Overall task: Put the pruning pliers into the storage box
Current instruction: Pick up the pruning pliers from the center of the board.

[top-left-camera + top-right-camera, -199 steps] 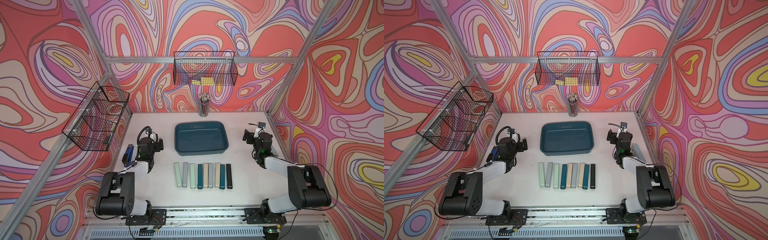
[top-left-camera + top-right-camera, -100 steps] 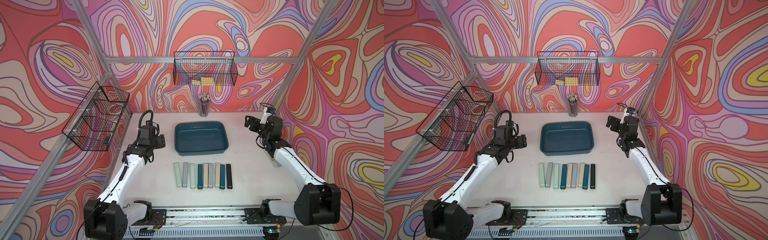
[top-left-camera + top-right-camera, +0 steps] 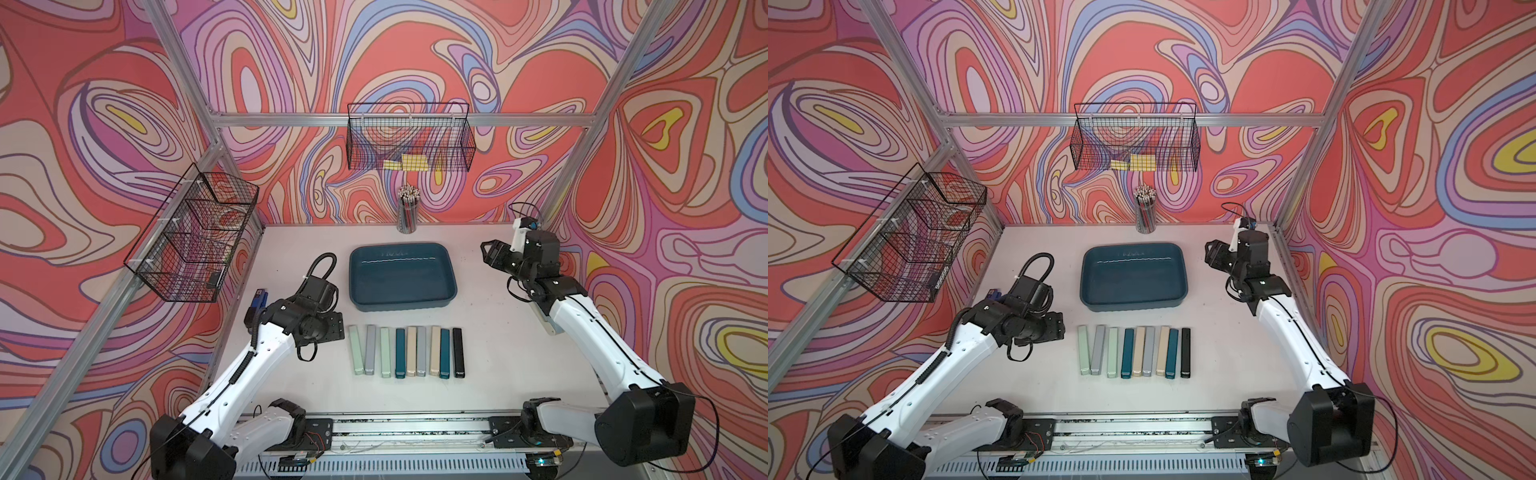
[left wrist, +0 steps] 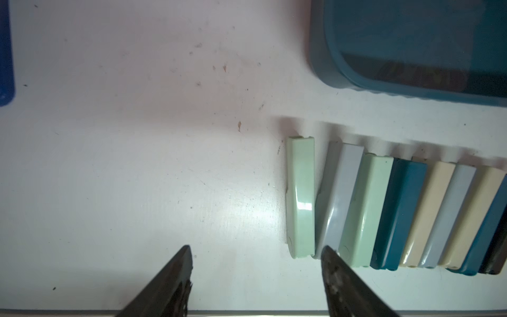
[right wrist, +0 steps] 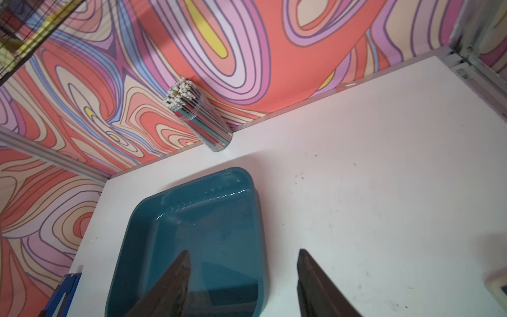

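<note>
Approach step: left fingers (image 4: 178, 269), spread and empty, hover beside the pale green end bar (image 4: 300, 197) of nine slim pruning pliers (image 3: 409, 351) rowed on the tabletop (image 3: 490, 374). Next, straddle it. The shallow teal plastic storage box (image 3: 401, 305) sits empty behind; right fingers (image 5: 178, 271) are spread, empty.

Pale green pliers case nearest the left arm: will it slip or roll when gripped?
The pale green case looks like hard, glossy plastic, so probably stiff but somewhat slippery. Its flat faces make rolling unlikely.

free: table (image 3: 503, 353) right of the pruning pliers (image 3: 410, 351) | tight: pliers packed side by side | obstacle: pencil cup (image 3: 407, 212) behind storage box (image 3: 399, 306)
</note>
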You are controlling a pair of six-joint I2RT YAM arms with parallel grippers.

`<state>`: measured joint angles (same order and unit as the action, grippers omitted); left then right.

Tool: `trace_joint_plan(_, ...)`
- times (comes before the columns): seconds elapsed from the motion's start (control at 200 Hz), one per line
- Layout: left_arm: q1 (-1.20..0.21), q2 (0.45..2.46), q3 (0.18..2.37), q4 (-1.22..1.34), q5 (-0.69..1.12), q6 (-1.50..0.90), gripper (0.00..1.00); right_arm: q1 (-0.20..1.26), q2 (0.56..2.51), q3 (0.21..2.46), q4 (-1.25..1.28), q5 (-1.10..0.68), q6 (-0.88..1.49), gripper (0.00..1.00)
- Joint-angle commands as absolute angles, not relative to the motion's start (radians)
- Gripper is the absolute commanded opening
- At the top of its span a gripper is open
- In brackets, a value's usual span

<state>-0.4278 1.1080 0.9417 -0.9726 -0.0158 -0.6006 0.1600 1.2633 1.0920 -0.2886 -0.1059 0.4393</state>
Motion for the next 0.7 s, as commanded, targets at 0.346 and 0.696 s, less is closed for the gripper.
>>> trace_joint_plan(0.346,-0.633,1.297,0.846,-0.789,0.018,-0.856,0.75,0.334,1.340,1.126,-0.388,-0.037,0.400,0.64)
trace_joint_plan(0.696,-0.637,1.407,0.873,-0.755,-0.023,-0.857,0.75,0.348,1.372,1.114,-0.382,-0.062,0.406,0.64)
